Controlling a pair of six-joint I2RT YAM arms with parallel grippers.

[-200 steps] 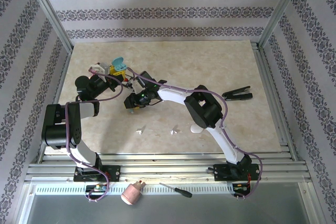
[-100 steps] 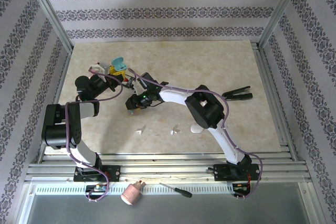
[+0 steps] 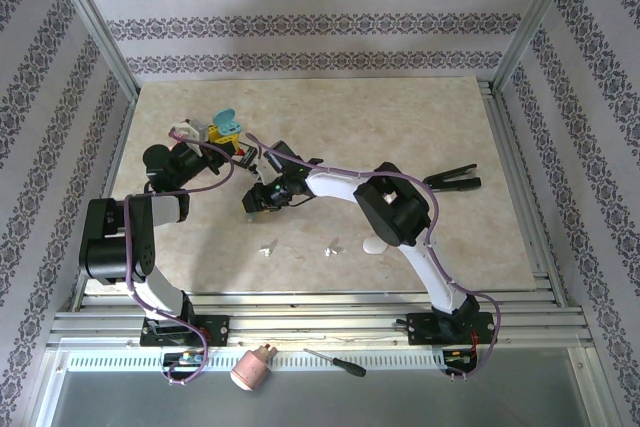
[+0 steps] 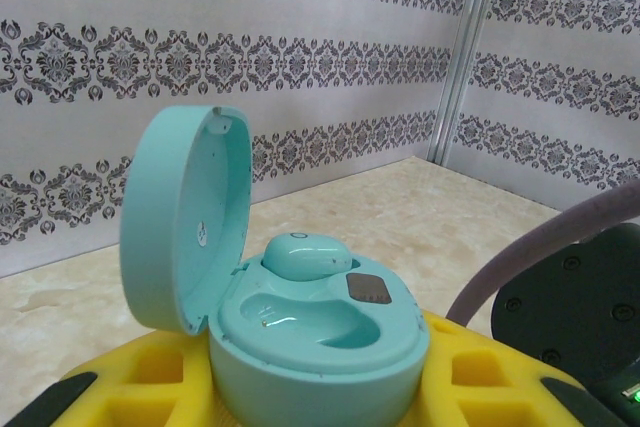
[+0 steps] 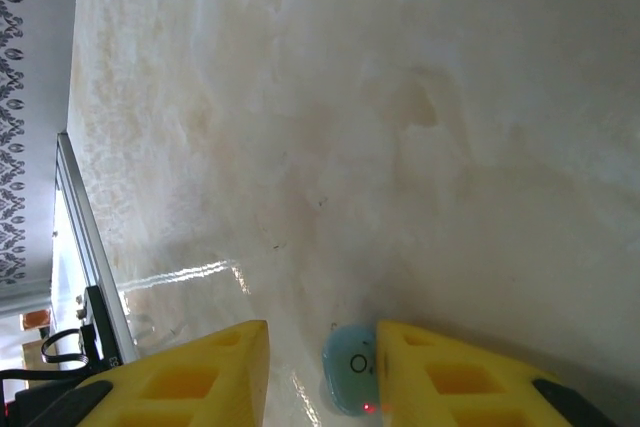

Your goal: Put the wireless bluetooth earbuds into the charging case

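Left gripper [image 3: 220,135] is clamped on the teal charging case [image 3: 227,123], at 10 o'clock of the table [image 3: 400,117]. Left wrist view: the case sits between the left yellow fingers [image 4: 130,387], lid [image 4: 185,217] hinged up at 9 o'clock of the body. One pale teal bud [image 4: 305,255] is seated in the rear socket; the front socket [image 4: 310,325] shows its bare floor.

At 5 o'clock of the case, well apart from it, the right gripper [image 3: 256,199] is low over the table. Right wrist view: the right yellow fingers [image 5: 190,382] are spread, nothing pinched. Between them the pale blue bud [image 5: 350,379] lies on the table, touching the finger at 3 o'clock, with a gap to the finger at 9 o'clock.

Top view: toward 6 o'clock of the right gripper lies the first white bud [image 3: 267,246], with the second white bud [image 3: 330,248] at its 3 o'clock. Just beyond is the white oval case [image 3: 374,245], partly under the right arm [image 3: 400,212]. The black clip [image 3: 452,180] lies at 3 o'clock of the table.
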